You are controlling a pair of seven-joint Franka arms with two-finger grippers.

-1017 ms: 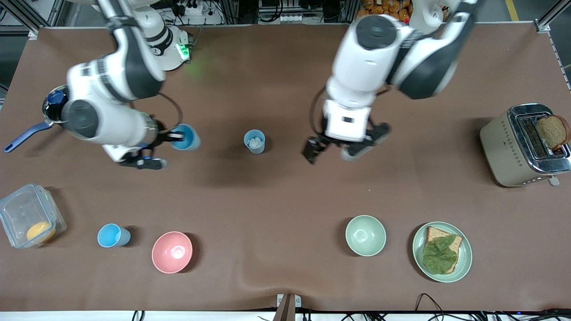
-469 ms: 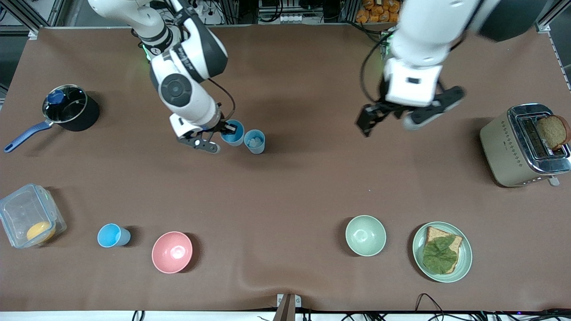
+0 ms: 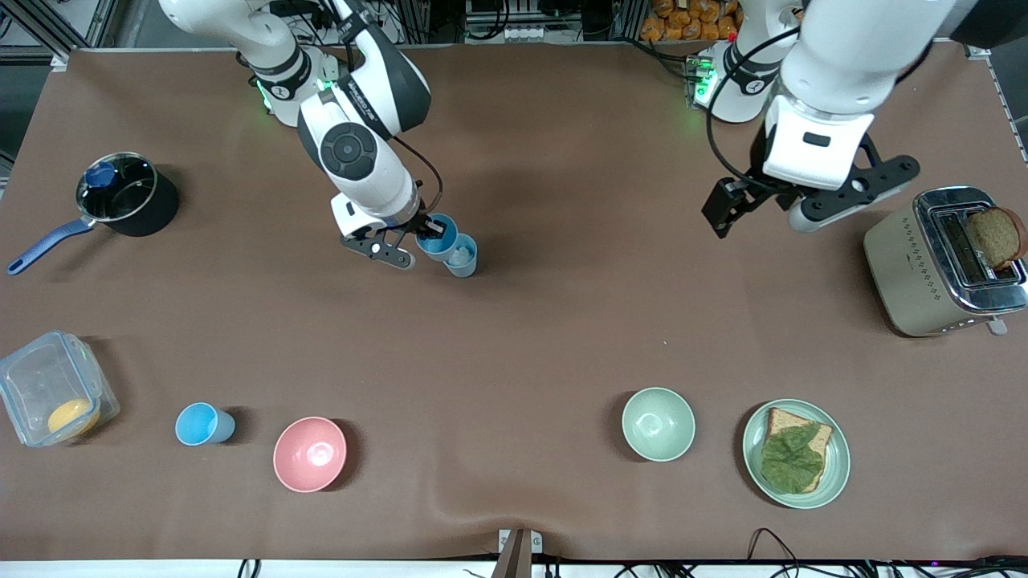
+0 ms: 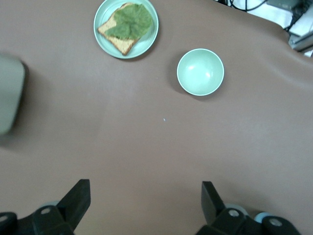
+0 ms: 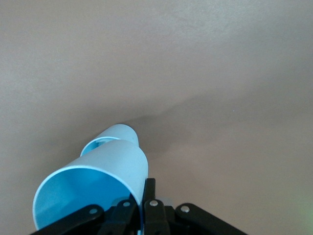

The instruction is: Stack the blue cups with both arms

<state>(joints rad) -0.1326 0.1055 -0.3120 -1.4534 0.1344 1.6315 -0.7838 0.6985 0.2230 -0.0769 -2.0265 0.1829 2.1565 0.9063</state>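
Observation:
My right gripper (image 3: 428, 232) is shut on the rim of a bright sky blue cup (image 3: 441, 242) and holds it tilted, right beside and partly over a paler grey-blue cup (image 3: 463, 258) standing mid-table. In the right wrist view the held cup (image 5: 95, 183) fills the foreground, pinched between my gripper's fingers (image 5: 145, 208), with the paler cup (image 5: 111, 138) just past it. A second sky blue cup (image 3: 203, 424) stands near the front camera beside the pink bowl. My left gripper (image 3: 761, 213) is open and empty, up in the air by the toaster (image 3: 923, 269); its view shows its jaws (image 4: 144, 203) wide apart over bare table.
A pink bowl (image 3: 310, 453), a pale green bowl (image 3: 658, 423) and a plate with bread and lettuce (image 3: 795, 453) stand near the front camera. A clear box (image 3: 48, 397) and a black pot (image 3: 128, 194) are at the right arm's end.
My right gripper has carried the sky blue cup from near the pot across to the paler cup. My left gripper has drawn back from mid-table toward the toaster.

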